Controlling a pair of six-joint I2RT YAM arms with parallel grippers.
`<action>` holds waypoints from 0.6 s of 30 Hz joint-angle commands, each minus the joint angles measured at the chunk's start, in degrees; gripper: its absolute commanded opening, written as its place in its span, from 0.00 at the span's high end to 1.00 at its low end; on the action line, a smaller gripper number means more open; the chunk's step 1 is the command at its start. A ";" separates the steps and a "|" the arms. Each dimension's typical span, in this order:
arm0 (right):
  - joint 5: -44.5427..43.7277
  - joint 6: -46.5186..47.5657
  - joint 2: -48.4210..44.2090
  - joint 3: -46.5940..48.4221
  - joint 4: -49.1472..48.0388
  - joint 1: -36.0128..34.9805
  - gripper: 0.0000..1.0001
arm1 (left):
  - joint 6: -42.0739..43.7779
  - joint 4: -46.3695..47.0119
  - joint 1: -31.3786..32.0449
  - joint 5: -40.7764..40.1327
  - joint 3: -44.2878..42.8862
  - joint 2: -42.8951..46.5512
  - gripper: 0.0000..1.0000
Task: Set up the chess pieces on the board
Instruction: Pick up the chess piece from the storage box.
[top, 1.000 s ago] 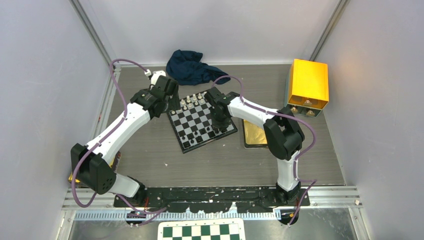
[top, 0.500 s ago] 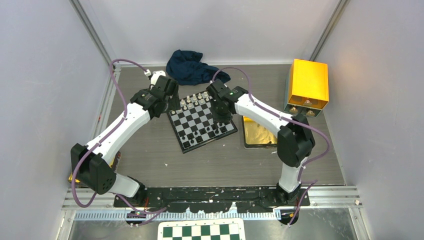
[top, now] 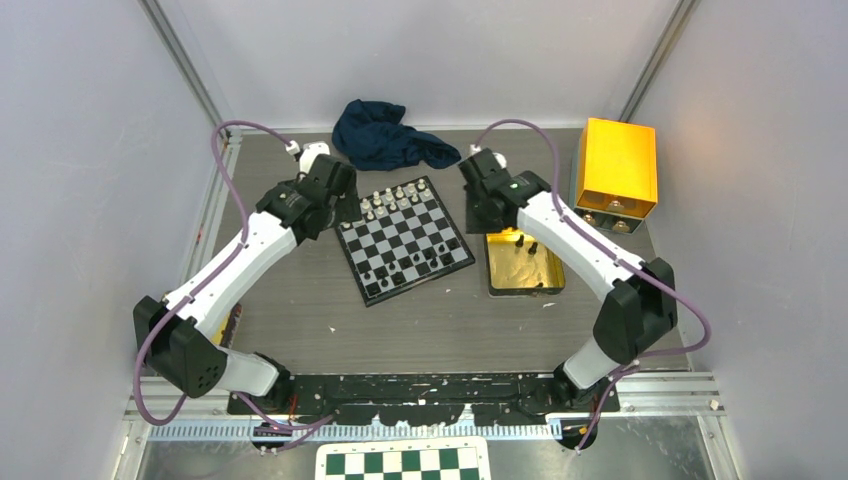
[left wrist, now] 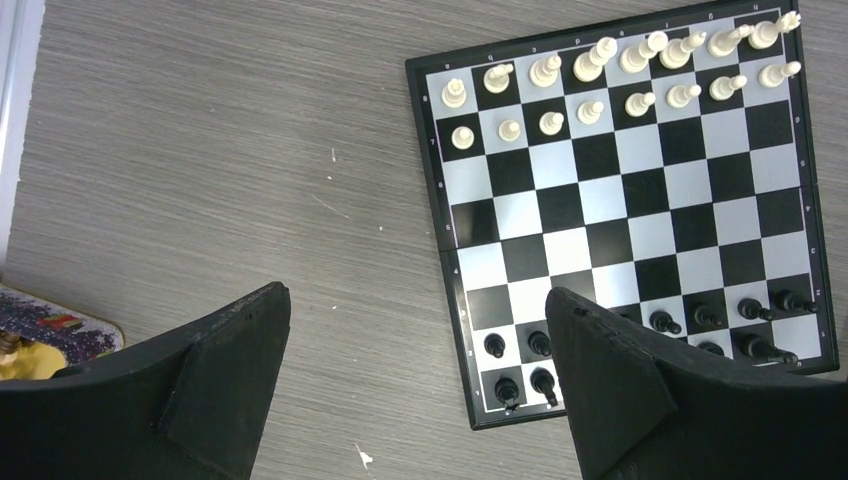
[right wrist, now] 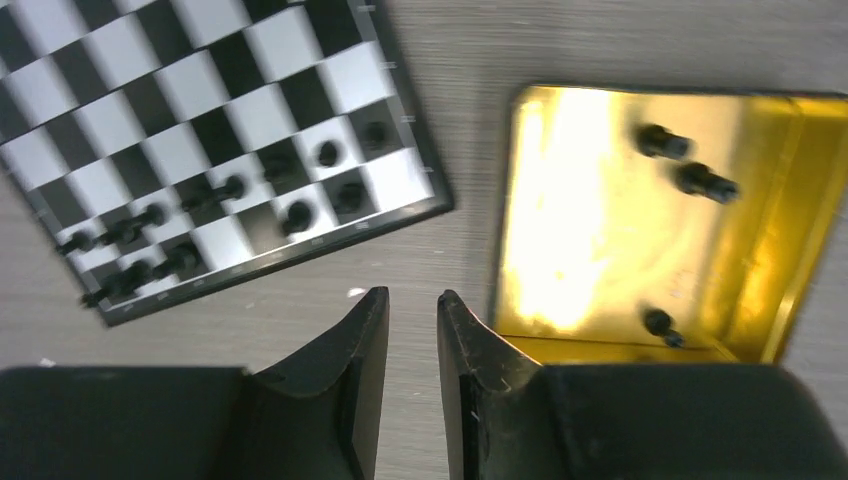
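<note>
Overhead view of a grey counter (top: 300, 300), with two white robot arms rising from its near edge. Nearest of all, outside the rail, lies part of a green-and-white checkered board (top: 403, 462) (not the one in play).

In the middle of the counter sits the board (top: 405, 240), small, black and silvery, turned a little askew. The left arm (top: 240, 255) reaches to the board's left side. Its jaws stand wide and empty over bare counter and the board's edge, just as they did a second ago.

Just right of the board lies a gold tray (top: 540, 275) with three black pieces (right wrist: 706, 183) loose in it. The right arm (top: 570, 235) has swung right. A second ago its wrist was over the board's right side; now its jaws hang above the strip of counter between board and tray. They stand narrowly apart, and nothing shows between them.

On the board, the rest of the black set (left wrist: 540, 343) stands in the two near rows (some squares are hidden behind a jaw). The white pieces (left wrist: 595, 60) fill both far rows. The arm is probably heading to the tray for another black piece, so the black side is the unfinished part.

Farther off are a yellow box (top: 618, 168) on the right and a dark blue cloth (top: 385, 135) by the far wall.
</note>
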State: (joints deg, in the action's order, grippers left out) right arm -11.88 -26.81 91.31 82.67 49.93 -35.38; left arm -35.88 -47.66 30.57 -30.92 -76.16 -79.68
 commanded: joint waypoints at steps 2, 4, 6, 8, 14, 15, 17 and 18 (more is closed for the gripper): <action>-3.23 1.14 -4.65 -5.61 -1.43 8.60 0.69 | -1.21 -0.54 1.01 -1.84 0.51 1.81 0.01; -3.47 1.62 -5.17 -7.88 -2.53 11.38 0.67 | -1.23 -0.67 1.15 -1.87 0.58 1.81 0.01; -3.46 1.86 -5.29 -9.67 -3.51 14.01 0.62 | -1.21 -0.83 1.32 -1.87 0.66 1.89 0.01; -3.21 2.06 -4.93 -11.10 -4.28 16.88 0.58 | -1.21 -0.89 1.40 -1.87 0.66 2.03 0.01; -2.53 2.14 -3.43 -12.65 -5.96 21.30 0.54 | -0.89 -1.11 1.51 -1.87 1.00 2.25 0.01; -2.53 2.04 -3.23 -12.63 -6.06 21.72 0.54 | -0.80 -1.11 1.51 -1.87 1.08 2.25 0.01; -2.53 2.00 -2.51 -12.63 -6.31 22.51 0.54 | -0.57 -1.12 1.51 -1.94 1.10 2.25 0.01; -2.49 1.89 -2.14 -12.69 -6.47 22.95 0.54 | -0.47 -1.12 1.51 -1.95 1.10 2.25 0.01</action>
State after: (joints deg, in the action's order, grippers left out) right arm -14.04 -25.36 88.55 69.49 46.41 -13.56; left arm -36.03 -48.75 31.88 -31.29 -75.18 -79.57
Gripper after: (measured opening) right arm 0.461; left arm 0.994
